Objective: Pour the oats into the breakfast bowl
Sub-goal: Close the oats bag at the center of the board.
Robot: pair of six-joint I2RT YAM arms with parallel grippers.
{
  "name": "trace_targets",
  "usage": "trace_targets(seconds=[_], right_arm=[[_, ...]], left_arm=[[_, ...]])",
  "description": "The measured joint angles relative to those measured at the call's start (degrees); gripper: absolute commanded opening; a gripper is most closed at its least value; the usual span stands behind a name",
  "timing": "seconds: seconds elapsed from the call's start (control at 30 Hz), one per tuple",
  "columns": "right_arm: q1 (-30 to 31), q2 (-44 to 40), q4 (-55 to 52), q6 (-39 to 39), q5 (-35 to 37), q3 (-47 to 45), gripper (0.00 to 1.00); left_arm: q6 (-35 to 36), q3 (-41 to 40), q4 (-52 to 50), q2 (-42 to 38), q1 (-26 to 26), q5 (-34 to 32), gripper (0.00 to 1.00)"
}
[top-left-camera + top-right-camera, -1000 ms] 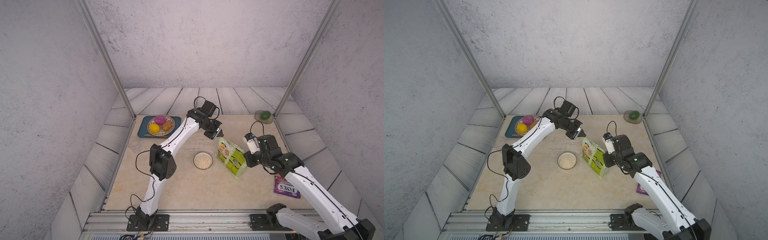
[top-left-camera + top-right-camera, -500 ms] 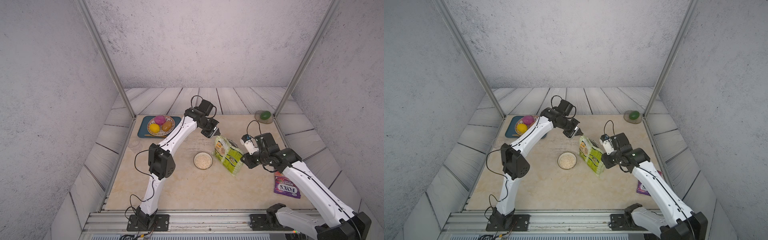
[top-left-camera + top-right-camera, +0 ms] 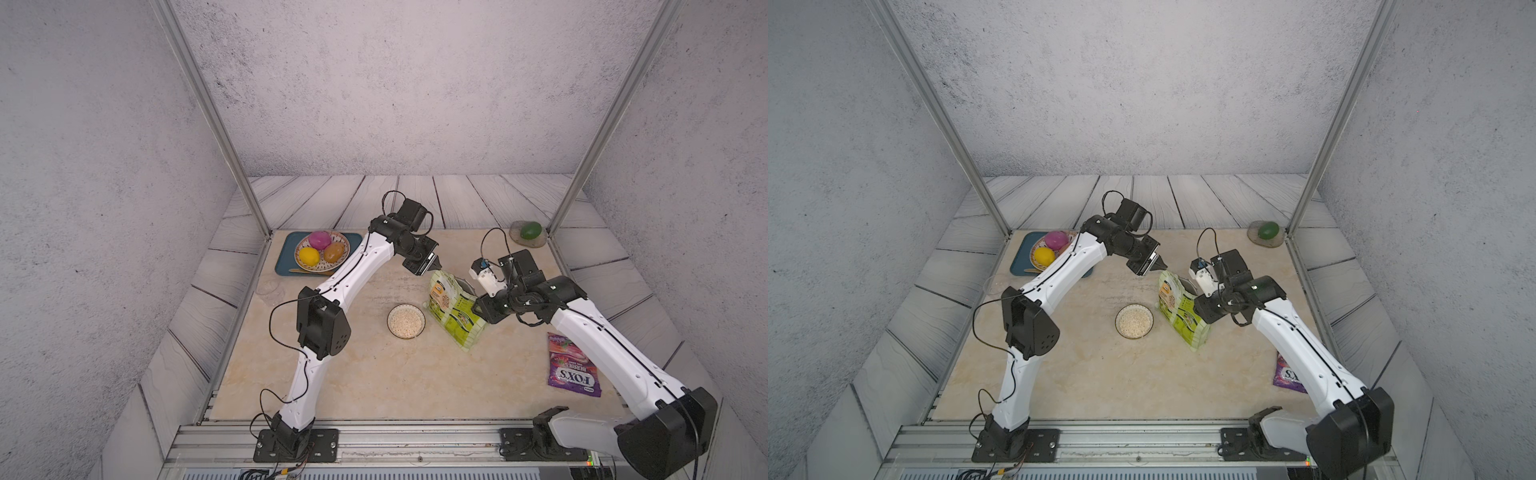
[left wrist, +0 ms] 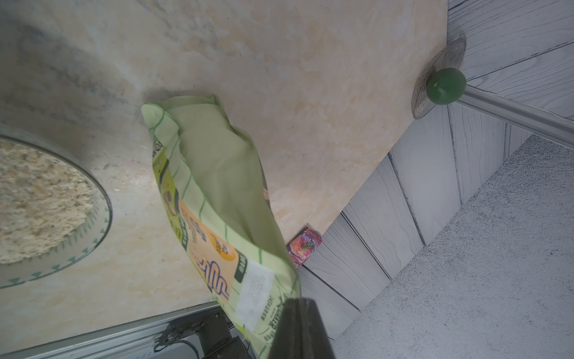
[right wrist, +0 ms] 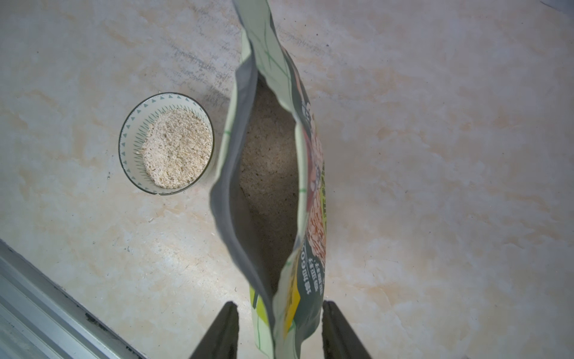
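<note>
Right gripper (image 5: 279, 304) has spread around one oats pouch (image 3: 454, 311); left gripper (image 3: 435, 262) closed; one bowl (image 5: 130, 149).

A small bowl (image 3: 1118, 316) full of pale oats (image 3: 1134, 323) sits in the middle of the table (image 3: 1084, 374). Just right of it a green pouch (image 3: 1183, 318) leans, top toward the far right. The left gripper (image 3: 1158, 266), pinched closed, touches the pouch's top corner. The right gripper (image 3: 1201, 309) is at the pouch's right side. A purple candy bag (image 3: 1285, 376) lies further right, half hidden by the arm (image 3: 1304, 345).
</note>
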Motion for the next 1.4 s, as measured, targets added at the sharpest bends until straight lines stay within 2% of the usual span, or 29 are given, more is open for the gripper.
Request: trace_targets(seconds=[0.1, 0.17, 0.2, 0.27, 0.5, 0.73, 0.9, 0.97, 1.03, 1.2, 1.4], right_arm=[[0.0, 2.4, 0.1, -0.6, -0.6, 1.6, 0.43], [0.0, 3.5, 0.1, -0.9, -0.9, 2.2, 0.36], [0.0, 4.0, 0.1, -1.0, -1.1, 2.4, 0.28], [0.0, 4.5, 0.0, -1.6, -1.3, 2.9, 0.0], [0.0, 3.2, -0.7, -0.2, 0.5, 3.2, 0.0], [0.0, -5.0, 2.3, 2.2, 1.5, -4.0, 0.0], [0.0, -4.3, 2.4, 2.7, 1.8, -4.4, 0.0], [0.0, -3.0, 2.0, 2.8, 1.3, -3.5, 0.09], [0.0, -1.2, 1.5, 3.1, 0.9, -2.2, 0.13], [0.0, 2.7, 0.6, 2.9, -0.2, 0.4, 0.21], [0.0, 4.0, 0.5, 2.1, -1.4, 2.0, 0.25]], left_arm=[[0.0, 0.0, 0.0, 0.0, 0.0, 0.0, 0.0], [-0.1, 0.0, 0.0, 0.0, 0.0, 0.0, 0.0], [-0.2, -0.1, 0.1, 0.0, 0.0, 0.0, 0.0], [-0.3, -0.2, 0.3, 0.0, 0.0, 0.0, 0.0], [-0.6, -0.2, 1.1, 0.0, 0.1, 0.3, 0.0], [0.1, 0.2, -0.2, -0.2, -0.8, 2.8, 0.0], [0.2, -0.7, -0.2, -0.3, -1.0, 2.7, 0.0], [0.2, -0.8, -0.1, -0.3, -1.0, 2.1, 0.0], [0.2, -0.8, 0.2, -0.3, -0.9, 1.6, 0.0], [0.0, -0.9, 1.1, -0.3, -0.9, 1.4, 0.0], [-0.2, -0.9, 1.6, -0.3, -0.9, 1.1, 0.0]])
